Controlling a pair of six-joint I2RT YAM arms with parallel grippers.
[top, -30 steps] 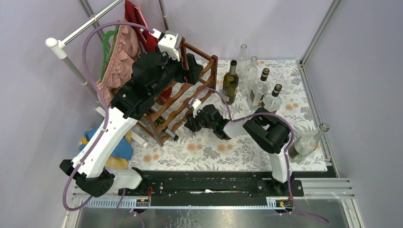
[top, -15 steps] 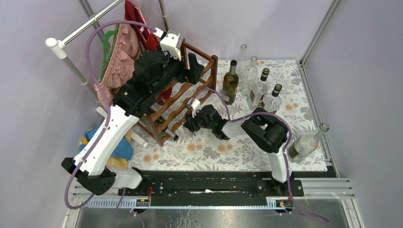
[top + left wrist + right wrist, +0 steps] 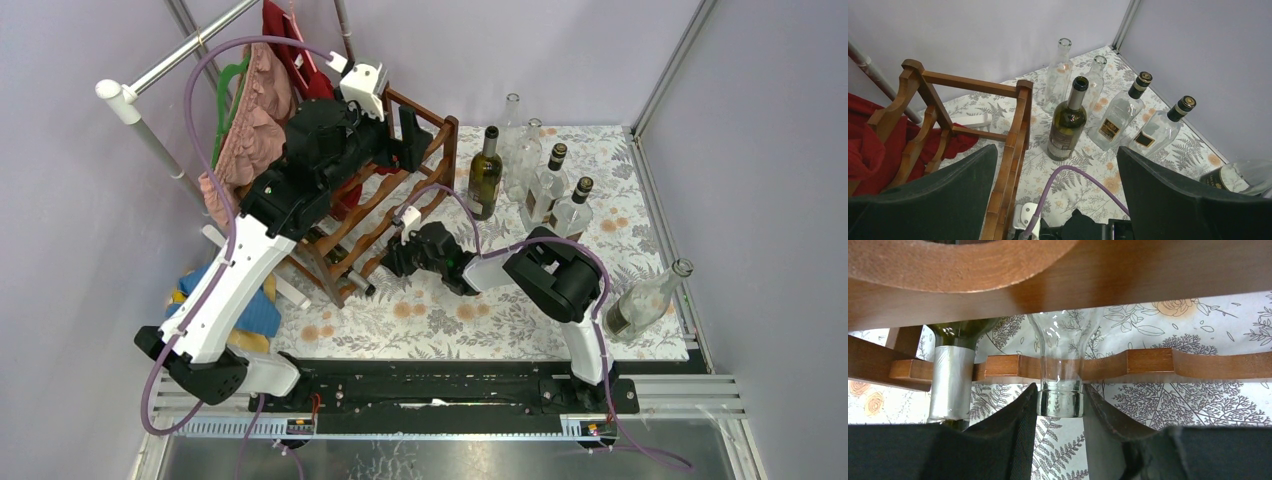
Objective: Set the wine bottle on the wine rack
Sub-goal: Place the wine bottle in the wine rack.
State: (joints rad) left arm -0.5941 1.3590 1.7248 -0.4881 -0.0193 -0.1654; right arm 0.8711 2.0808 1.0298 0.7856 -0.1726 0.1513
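Note:
The wine rack (image 3: 385, 205) is dark reddish-brown wood with scalloped rails, at the back left of the mat. My right gripper (image 3: 396, 257) is at its lowest tier, shut on the lip of a clear wine bottle (image 3: 1060, 402). The bottle lies in the rack with its neck resting in a notch of the front rail (image 3: 1148, 365); my right gripper (image 3: 1060, 387) shows either side of its mouth. A green bottle with a silver foil neck (image 3: 950, 385) lies in the neighbouring notch. My left gripper (image 3: 412, 138) hovers open and empty above the rack's top corner (image 3: 1018, 100); in its own view the left gripper (image 3: 1057, 150) holds nothing.
Behind the rack on the right stand a dark green bottle (image 3: 485, 172) and clear bottles (image 3: 515, 140), (image 3: 547, 185), (image 3: 574, 210). Another bottle (image 3: 645, 298) leans at the mat's right edge. Clothes (image 3: 255, 110) hang on a rail at the left. A purple cable (image 3: 1088, 180) arcs over the right arm.
My left arm has drifted slightly right above the rack. My right gripper has slid a little left toward the rack, still holding the clear bottle's neck.

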